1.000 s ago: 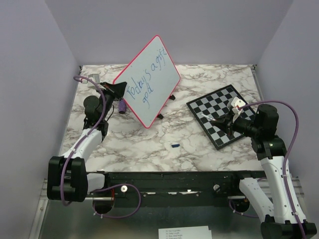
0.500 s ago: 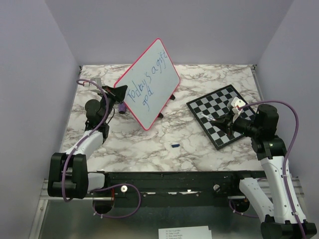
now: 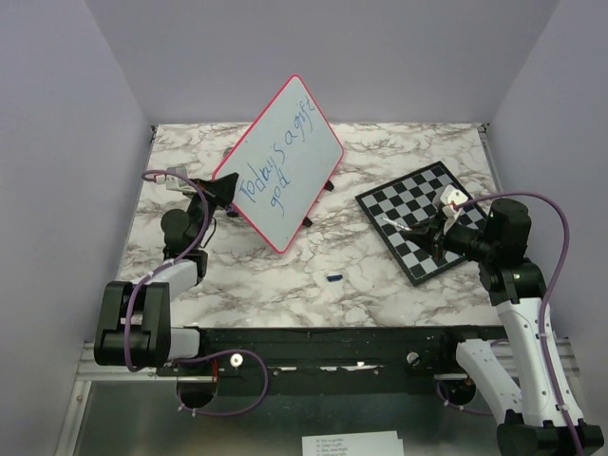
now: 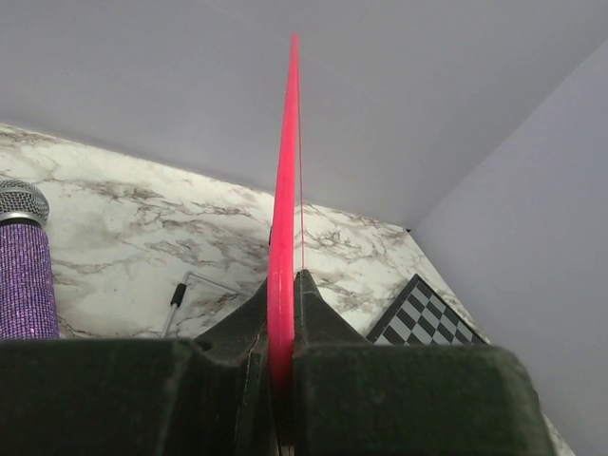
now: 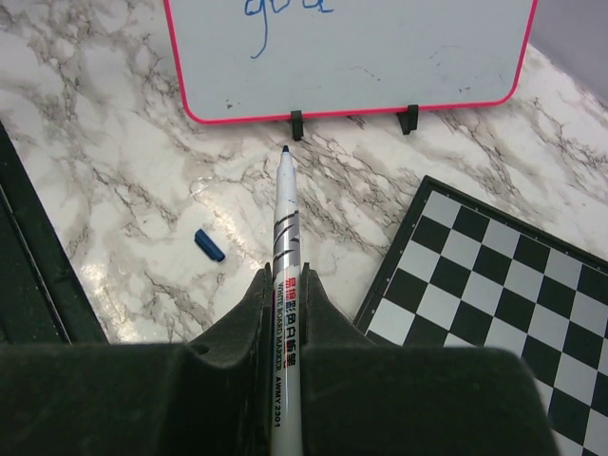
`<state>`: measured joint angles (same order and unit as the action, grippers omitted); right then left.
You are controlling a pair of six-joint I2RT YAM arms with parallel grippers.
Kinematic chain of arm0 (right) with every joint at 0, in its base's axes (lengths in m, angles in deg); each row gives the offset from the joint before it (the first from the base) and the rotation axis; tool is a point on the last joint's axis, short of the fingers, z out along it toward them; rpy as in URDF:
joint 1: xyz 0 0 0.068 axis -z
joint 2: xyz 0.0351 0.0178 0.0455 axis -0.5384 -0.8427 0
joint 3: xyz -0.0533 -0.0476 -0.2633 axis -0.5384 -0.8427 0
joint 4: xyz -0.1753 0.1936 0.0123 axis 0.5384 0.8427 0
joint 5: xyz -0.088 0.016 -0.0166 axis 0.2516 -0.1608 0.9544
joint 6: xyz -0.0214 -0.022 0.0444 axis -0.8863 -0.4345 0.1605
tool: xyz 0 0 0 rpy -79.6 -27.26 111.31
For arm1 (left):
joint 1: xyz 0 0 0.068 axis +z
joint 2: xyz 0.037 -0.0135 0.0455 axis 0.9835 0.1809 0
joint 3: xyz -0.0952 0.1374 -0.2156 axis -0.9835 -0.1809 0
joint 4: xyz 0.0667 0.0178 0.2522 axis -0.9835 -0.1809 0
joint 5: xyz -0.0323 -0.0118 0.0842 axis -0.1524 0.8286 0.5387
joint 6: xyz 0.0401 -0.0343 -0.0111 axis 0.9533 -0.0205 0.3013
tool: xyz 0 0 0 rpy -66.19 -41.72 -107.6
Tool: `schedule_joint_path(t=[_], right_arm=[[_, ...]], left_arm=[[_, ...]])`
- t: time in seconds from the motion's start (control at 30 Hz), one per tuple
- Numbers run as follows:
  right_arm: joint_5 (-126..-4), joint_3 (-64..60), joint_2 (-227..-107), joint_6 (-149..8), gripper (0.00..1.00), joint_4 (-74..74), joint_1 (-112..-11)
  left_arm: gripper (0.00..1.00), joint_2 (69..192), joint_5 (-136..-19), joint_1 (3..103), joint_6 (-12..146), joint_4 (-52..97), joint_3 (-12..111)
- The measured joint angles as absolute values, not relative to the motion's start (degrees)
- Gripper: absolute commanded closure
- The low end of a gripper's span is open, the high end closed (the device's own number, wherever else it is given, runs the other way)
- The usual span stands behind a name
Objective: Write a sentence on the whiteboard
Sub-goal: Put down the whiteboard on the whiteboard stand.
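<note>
The whiteboard (image 3: 294, 142) stands tilted on its black feet at the back middle of the table, pink rim all round. On its face is the sentence (image 3: 274, 169) in blue marker, two lines. My left gripper (image 3: 226, 190) is shut on the board's left edge. In the left wrist view the rim of the whiteboard (image 4: 285, 171) runs edge-on between the fingers of the left gripper (image 4: 282, 285). My right gripper (image 3: 425, 233) hovers over the chessboard, shut on a whiteboard marker (image 5: 284, 228), tip bare, pointing at the whiteboard (image 5: 380, 57) but short of it.
A black-and-white chessboard (image 3: 427, 214) lies at the right under the right arm. The blue marker cap (image 3: 333, 277) lies on the marble in front of the board. A purple glitter microphone (image 4: 24, 275) and a wire stand leg (image 4: 180, 290) lie behind the board's left side.
The left gripper has drawn a little nearer and lower with the board's left edge, and the board has turned slightly with it. The right arm and marker have stayed still.
</note>
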<state>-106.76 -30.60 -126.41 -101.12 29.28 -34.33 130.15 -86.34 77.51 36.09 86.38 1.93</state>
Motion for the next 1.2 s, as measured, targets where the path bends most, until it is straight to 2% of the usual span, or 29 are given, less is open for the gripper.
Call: schedule_joint_path(t=[0.07,0.1,0.2,0.87,1.1,1.2], right_arm=[[-106.85,-30.60,-126.41,-101.12,0.99,29.28,-34.33],[-106.87,-30.60,-126.41,-101.12,1.00,29.28,-34.33],[-106.89,-30.62,-126.41,-101.12,0.99,29.28,-34.33],[-107.07,-30.86,-126.41,-101.12,0.99,29.32,-34.31],[-107.57,-30.86,-126.41,-101.12,0.99,29.32,-34.33],[-107.73,-30.86,-126.41,-101.12,0.99,29.32,-34.31]], left_arm=[[0.78,130.32,-86.32,77.60,35.96,87.01,1.63],[0.70,130.43,-86.32,77.71,36.02,87.23,1.56],[0.63,130.43,-86.28,77.80,36.29,87.23,1.61],[0.36,127.87,-83.48,78.08,39.04,83.62,1.89],[0.16,124.97,-80.18,78.08,40.13,80.48,1.26],[0.12,122.56,-77.56,78.08,40.81,77.94,1.10]])
